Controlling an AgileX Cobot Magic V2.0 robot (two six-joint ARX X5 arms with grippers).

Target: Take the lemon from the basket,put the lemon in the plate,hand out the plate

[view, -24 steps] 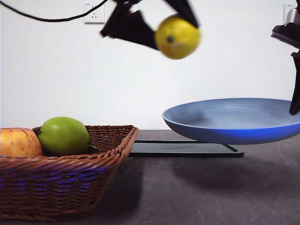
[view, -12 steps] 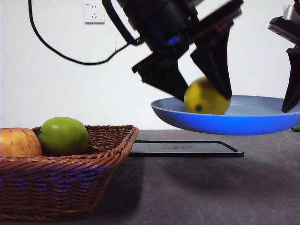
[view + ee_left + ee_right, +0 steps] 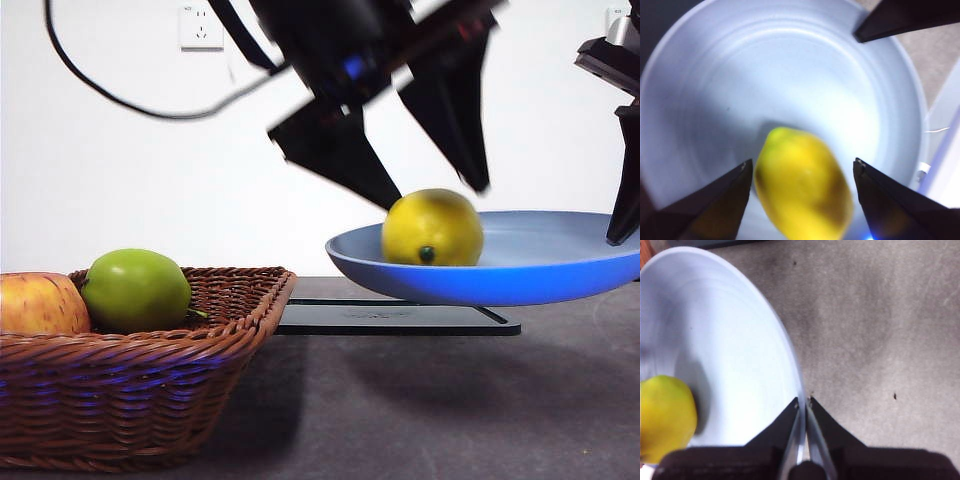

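The yellow lemon point(image 3: 432, 228) lies in the light blue plate point(image 3: 540, 270), its dark stem dot facing the front camera. My left gripper point(image 3: 438, 192) hovers just above it, open, with its jaws apart on either side and off the fruit. From the left wrist, the lemon point(image 3: 802, 192) sits between the spread jaws of the left gripper point(image 3: 801, 167) on the plate point(image 3: 715, 75). The plate hangs in the air above the table, with my right gripper point(image 3: 802, 402) shut on its rim point(image 3: 785, 350); that gripper point(image 3: 625, 225) shows at the right edge. The wicker basket point(image 3: 150, 400) stands at the front left.
A green apple point(image 3: 135, 290) and a red-yellow apple point(image 3: 40, 305) sit in the basket. A flat black tray point(image 3: 390, 318) lies on the table under the raised plate. The left arm's cable loops across the upper left.
The left gripper brought the lemon down from high up into the plate, let go of it and rose slightly. The lemon now rests free on the plate.
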